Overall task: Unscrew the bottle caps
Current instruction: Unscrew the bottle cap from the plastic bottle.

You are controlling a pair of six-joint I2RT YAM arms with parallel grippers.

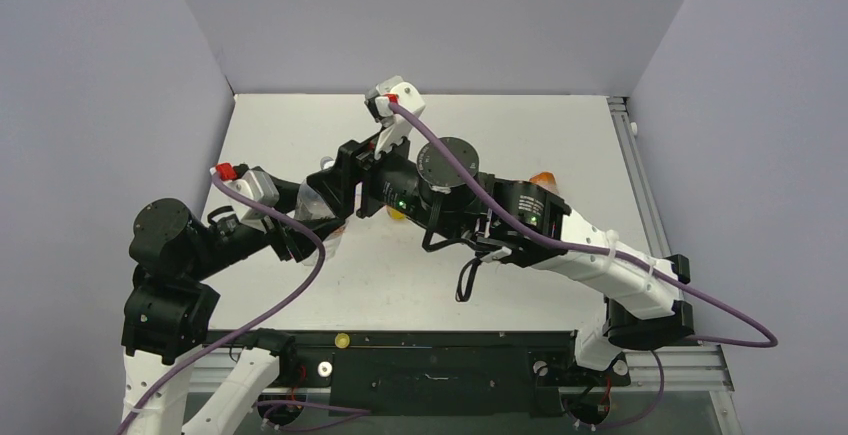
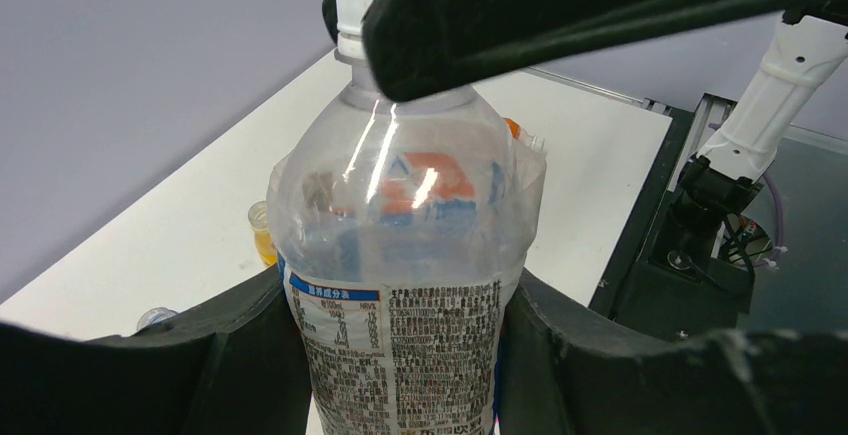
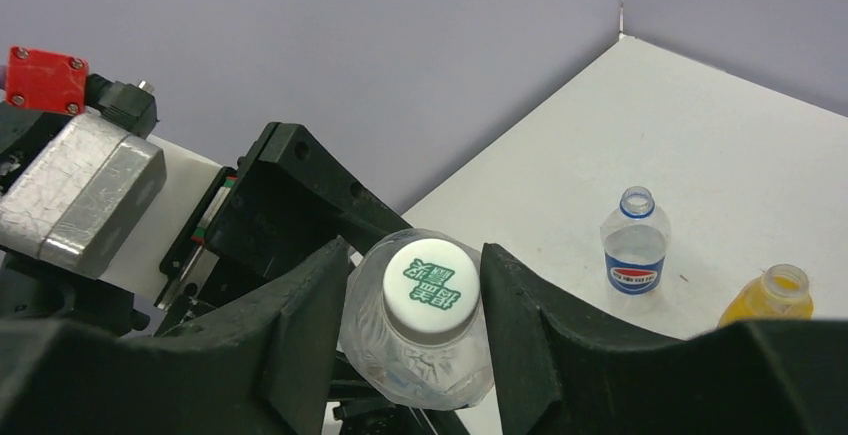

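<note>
Top external view: at 9 o'clock on the white table (image 1: 520,135), the left gripper (image 1: 310,217) reaches in from the left, and the left wrist view shows its black fingers (image 2: 225,355) pressed against both sides of a clear plastic water bottle (image 2: 400,255) with a white-blue label, clamping it upright around the belly. A round white plastic screw cap (image 3: 432,290) with green print sits on the neck of the water bottle. The right gripper (image 3: 418,285) comes over from 3 o'clock with one finger on either side of that cap. The finger at 3 o'clock lies against it, but I cannot tell whether the one at 9 o'clock touches, so the grip is uncertain. In the right wrist view, a small clear plastic Pepsi bottle (image 3: 632,255) with a blue label stands upright on the table at 3 o'clock from the cap, its neck open. Just beside it, towards 4 o'clock, stands a yellow juice bottle (image 3: 770,300), also open. In the top view, an orange drink bottle (image 1: 543,179) peeks out behind the right arm at 2 o'clock. A small round yellow plastic cap (image 1: 342,340) lies at 7 o'clock on the black base rail.
</note>
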